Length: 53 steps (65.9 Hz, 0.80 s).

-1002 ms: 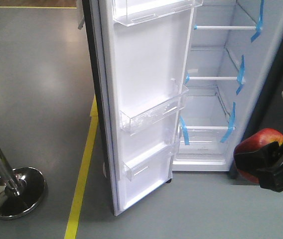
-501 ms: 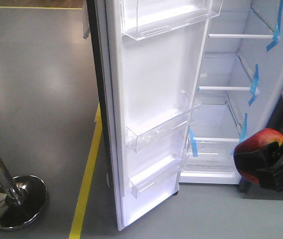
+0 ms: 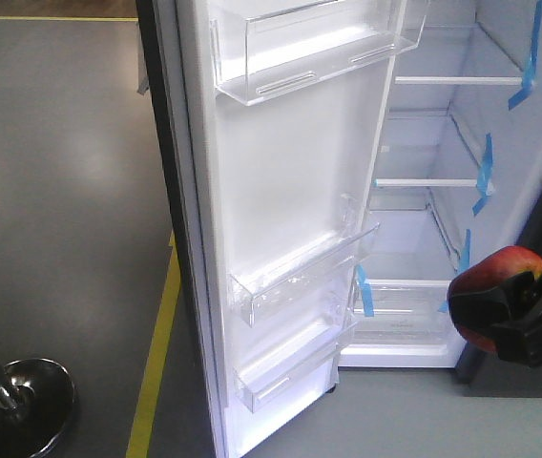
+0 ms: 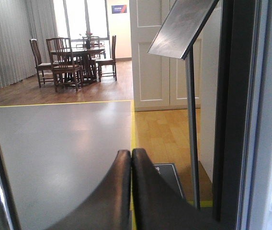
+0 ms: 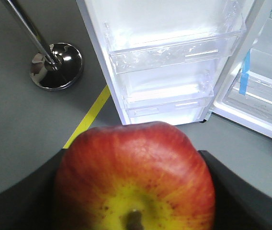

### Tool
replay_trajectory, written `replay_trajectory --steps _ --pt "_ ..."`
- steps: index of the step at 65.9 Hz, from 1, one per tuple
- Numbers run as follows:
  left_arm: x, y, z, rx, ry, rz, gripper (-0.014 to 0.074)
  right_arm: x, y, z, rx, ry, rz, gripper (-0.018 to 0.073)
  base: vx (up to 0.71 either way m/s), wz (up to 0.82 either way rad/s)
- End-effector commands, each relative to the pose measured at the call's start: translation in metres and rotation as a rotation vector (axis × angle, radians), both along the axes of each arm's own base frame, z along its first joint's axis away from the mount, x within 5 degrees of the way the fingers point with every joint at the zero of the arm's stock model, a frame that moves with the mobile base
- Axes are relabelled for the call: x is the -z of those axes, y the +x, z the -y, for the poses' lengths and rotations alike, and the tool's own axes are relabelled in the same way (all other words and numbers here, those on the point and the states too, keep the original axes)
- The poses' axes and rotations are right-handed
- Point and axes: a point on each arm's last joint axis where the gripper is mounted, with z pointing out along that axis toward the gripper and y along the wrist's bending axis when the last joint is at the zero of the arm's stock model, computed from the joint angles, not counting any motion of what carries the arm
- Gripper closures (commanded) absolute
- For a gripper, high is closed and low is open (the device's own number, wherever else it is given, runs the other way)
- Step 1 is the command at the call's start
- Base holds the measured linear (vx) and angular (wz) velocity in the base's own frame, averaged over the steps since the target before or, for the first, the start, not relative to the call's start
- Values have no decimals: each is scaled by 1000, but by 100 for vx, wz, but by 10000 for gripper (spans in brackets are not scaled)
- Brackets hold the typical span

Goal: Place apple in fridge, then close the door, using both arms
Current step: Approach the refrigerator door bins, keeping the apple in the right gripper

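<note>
The fridge stands open, with white shelves, blue tape strips and a clear drawer inside. Its door swings out towards me, white inside with clear bins; it also shows in the right wrist view. My right gripper is shut on the red and yellow apple at the right edge, in front of the fridge's lower part. The apple fills the right wrist view between the black fingers. My left gripper is shut and empty, beside the door's dark outer edge.
A chrome post base stands at the lower left on the grey floor, also in the right wrist view. A yellow floor line runs beside the door. A slanted sign on a thin pole, white doors and a dining set lie beyond.
The view has shifted: the door now looms larger and nearer, the post base has slid towards the lower left edge. The right gripper with the apple keeps its place in view.
</note>
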Motion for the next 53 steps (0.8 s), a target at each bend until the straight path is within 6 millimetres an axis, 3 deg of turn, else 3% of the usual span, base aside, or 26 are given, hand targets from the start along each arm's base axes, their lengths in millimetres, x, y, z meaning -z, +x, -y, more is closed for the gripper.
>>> replay_trajectory --steps 1,53 --pt "2 1 0 -1 -7 47 603 -14 2 0 12 32 86 417 12 -6" --pt "2 1 0 -1 -7 47 603 -14 2 0 12 32 86 417 10 -5"
